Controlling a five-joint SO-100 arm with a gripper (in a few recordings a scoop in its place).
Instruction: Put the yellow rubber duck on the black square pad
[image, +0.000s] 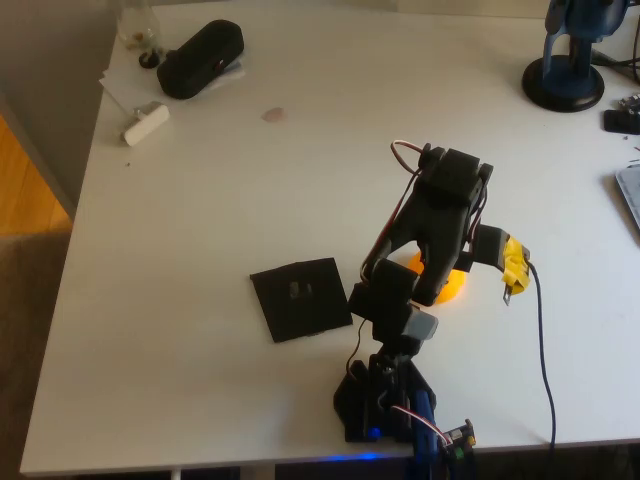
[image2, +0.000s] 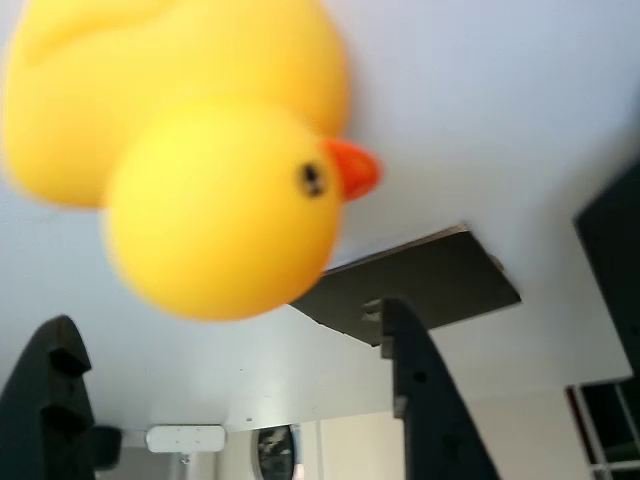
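In the wrist view the gripper is part open w/ yellow rubber duck close in front, not held; black square pad lies behind it.

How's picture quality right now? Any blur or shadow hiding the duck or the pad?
Wrist view: the yellow rubber duck sits very close and looks soft, while the black square pad behind it is sharper. Overhead view: the arm covers most of the duck; the pad lies in plain sight, evenly lit, without glare.
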